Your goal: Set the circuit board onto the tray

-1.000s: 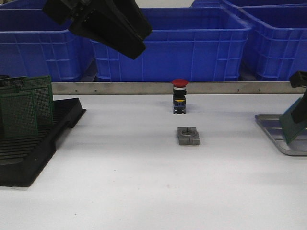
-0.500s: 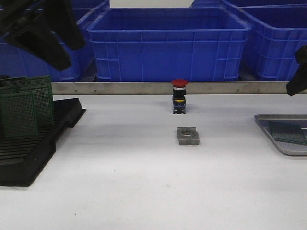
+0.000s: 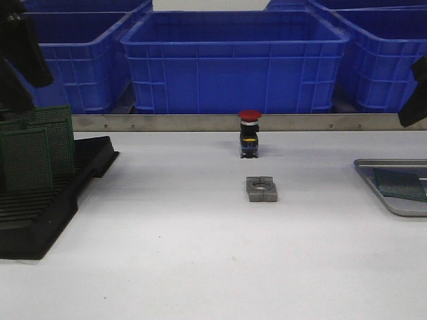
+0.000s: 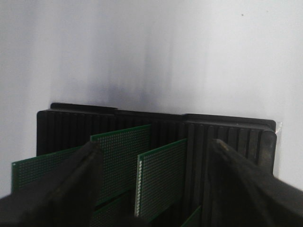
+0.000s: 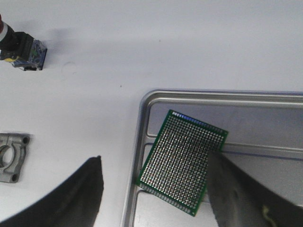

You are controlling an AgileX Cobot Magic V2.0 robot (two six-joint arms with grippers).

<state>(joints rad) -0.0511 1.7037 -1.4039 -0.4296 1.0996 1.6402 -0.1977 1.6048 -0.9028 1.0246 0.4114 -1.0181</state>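
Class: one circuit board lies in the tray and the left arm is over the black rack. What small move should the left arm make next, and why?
Probably lower the left gripper so its open fingers straddle one upright circuit board in the black rack. The tray already holds a flat board, the right gripper is open above it, and more boards stand waiting.

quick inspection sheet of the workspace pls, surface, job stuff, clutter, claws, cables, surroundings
surface: white table, no spills seen
job's things: one green circuit board lies flat in the metal tray at the table's right edge; more boards stand upright in the black rack on the left
clutter: red push button standing mid-table, small grey metal block nearer than it
claws: right claw open above the tray, holding nothing; left claw open above the rack, holding nothing
cables: nothing seen
surroundings: blue bins behind a metal strip at the table's back
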